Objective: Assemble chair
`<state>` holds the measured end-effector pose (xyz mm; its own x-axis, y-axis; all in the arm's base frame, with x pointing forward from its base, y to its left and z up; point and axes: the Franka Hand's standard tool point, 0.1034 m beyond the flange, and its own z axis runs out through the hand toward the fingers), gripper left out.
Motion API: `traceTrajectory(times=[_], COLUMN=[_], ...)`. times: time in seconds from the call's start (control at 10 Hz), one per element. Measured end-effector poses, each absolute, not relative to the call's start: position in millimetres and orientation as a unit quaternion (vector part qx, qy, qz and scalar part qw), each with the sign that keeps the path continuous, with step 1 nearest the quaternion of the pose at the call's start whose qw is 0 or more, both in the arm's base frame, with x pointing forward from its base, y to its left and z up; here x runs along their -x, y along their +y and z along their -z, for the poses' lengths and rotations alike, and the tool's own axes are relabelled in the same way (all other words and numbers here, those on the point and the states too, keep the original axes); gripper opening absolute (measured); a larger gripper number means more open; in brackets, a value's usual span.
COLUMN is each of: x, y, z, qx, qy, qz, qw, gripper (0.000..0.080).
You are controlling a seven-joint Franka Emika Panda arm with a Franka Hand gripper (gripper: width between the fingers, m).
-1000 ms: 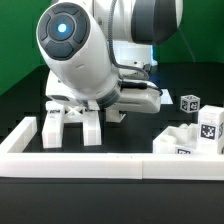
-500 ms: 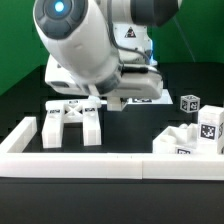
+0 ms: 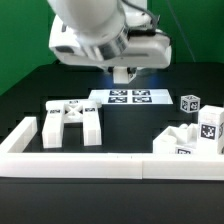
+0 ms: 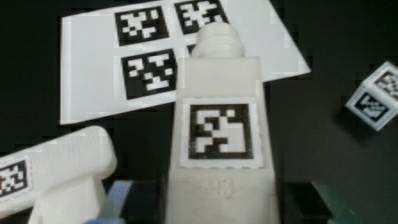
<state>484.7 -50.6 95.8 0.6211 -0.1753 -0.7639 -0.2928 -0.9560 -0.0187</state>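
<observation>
One chair leg [image 4: 217, 100] is held above the marker board [image 3: 130, 96]. It is clamped between the narrowly parted jaws of the gripper [image 3: 123, 70]. One black-and-white square tag is carried on the leg's face. Four such tags are counted on the board. One cross-braced frame [image 3: 72, 118] lies beside the board, toward the exterior view's left. One tagged cube [image 3: 190, 102] sits toward its right.

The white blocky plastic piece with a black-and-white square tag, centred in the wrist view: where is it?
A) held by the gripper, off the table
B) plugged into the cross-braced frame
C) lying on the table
A: the white blocky plastic piece sits clamped in the gripper, hanging above the marker board.
</observation>
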Motion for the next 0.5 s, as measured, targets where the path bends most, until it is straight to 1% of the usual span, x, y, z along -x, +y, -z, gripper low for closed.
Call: traceTrajectory(times=[0.1, 0.2, 0.3, 0.4, 0.5], x=[-483.1, -483.6, -482.8, -481.3, -486.1], y=[-50.4, -49.8, -48.7, -48.5, -37.9], z=[-93.9, -94.3, -93.8, -94.6, -101.6], qx=[0.897, 0.897, 0.898, 0.899, 0.899], qy=[0.128, 0.128, 0.12, 0.103, 0.08], qz=[-0.419, -0.418, -0.42, -0.426, -0.431], qw=[0.066, 0.066, 0.056, 0.021, -0.014], gripper=[0.0291, 0.0291, 0.0291, 0.0291, 0.0291])
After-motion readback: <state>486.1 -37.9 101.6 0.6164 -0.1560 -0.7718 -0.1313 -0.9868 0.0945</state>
